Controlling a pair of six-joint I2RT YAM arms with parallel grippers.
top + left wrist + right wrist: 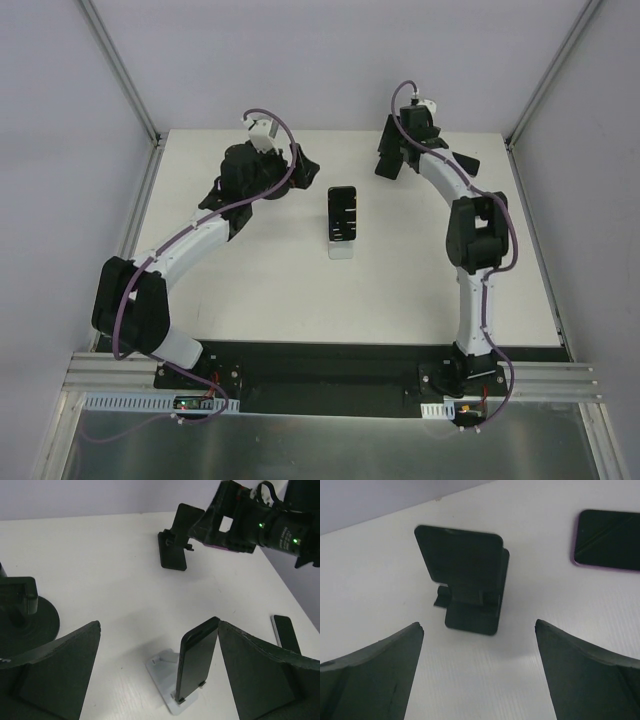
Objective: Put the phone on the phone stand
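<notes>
Gripper jaws on both arms stand wide apart, holding nothing. The left gripper [157,630] is raised just beside the white stand [160,672], where a phone [196,662] leans upright. The right gripper [392,160], beyond that stand, faces a black stand [470,590]. Its wrist view shows a second phone [607,540] flat on the surface [380,570]. Both arms reach forward, elbows bent.

White table top [250,290]: fills the centre of the top view
Pale grey walls [330,60]: upper part, left and right sides of the frame
Aluminium posts [121,68]: slanting in from both upper corners
Black base plate [330,362], aluminium rail [110,375]: along the table's lower edge
Metal sheet [320,445]: bottom of the frame
</notes>
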